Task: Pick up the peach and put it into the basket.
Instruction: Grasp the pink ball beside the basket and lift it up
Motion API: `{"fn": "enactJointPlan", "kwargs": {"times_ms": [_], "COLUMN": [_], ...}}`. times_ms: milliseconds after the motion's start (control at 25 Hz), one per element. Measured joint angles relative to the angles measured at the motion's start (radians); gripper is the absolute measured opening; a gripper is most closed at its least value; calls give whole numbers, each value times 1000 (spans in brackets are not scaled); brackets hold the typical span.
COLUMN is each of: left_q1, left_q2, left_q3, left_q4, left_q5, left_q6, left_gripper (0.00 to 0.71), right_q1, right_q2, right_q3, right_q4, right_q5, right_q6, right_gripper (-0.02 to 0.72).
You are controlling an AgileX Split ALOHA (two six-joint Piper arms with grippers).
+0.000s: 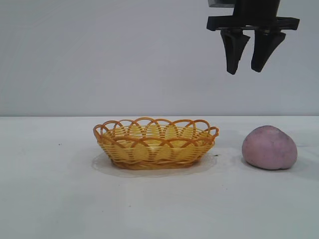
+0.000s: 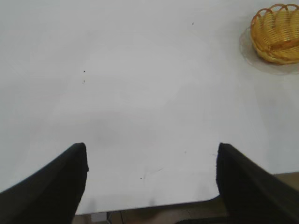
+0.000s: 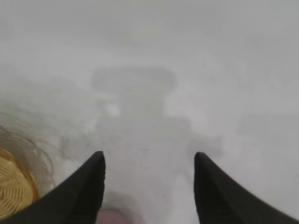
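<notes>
The peach [image 1: 269,148], a matte pinkish-purple lump, lies on the white table to the right of the basket [image 1: 155,143]. The basket is oval, yellow with an orange-brown looped rim, and sits mid-table with nothing in it. My right gripper [image 1: 247,68] hangs open and empty high above the table, above and slightly left of the peach. In the right wrist view a sliver of the peach [image 3: 112,218] shows between the jaws [image 3: 149,158], and the basket's edge [image 3: 11,193] to one side. My left gripper [image 2: 152,151] is open over bare table, far from the basket [image 2: 276,33].
The white table [image 1: 60,199] extends left of the basket and in front of it. A pale wall stands behind. The left wrist view shows the table's near edge [image 2: 154,204] just beyond the left fingers.
</notes>
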Motion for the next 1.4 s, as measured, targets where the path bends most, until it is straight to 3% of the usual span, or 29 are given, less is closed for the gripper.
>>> {"fn": "enactJointPlan", "kwargs": {"times_ms": [160,560,800,1160,1280,1320,1400], "left_q1": [0,0,0,0,0,0,0], "left_q2": [-92,-97,-97,-97,-97,-97,-97], "left_q3": [23,29,29,29,29,29,29], "left_q4": [4,20,20,20,20,20,20], "left_q5": [-12,-25,-27,-27,-27,-27,-27], "left_q6": [2,2,2,2,2,2,2], "left_gripper": [538,538,538,538,538,538,538], "right_q1": [0,0,0,0,0,0,0], "right_q2": [0,-4,-47,-126,-142,-144,-145], "right_q3": [0,0,0,0,0,0,0], "right_q4": [0,0,-34,-41,-13,4,41], "right_q5": [19,37,47,216,267,274,278], "right_q6": [0,0,0,0,0,0,0], "right_gripper": [398,398,398,398,398,354,367]}}
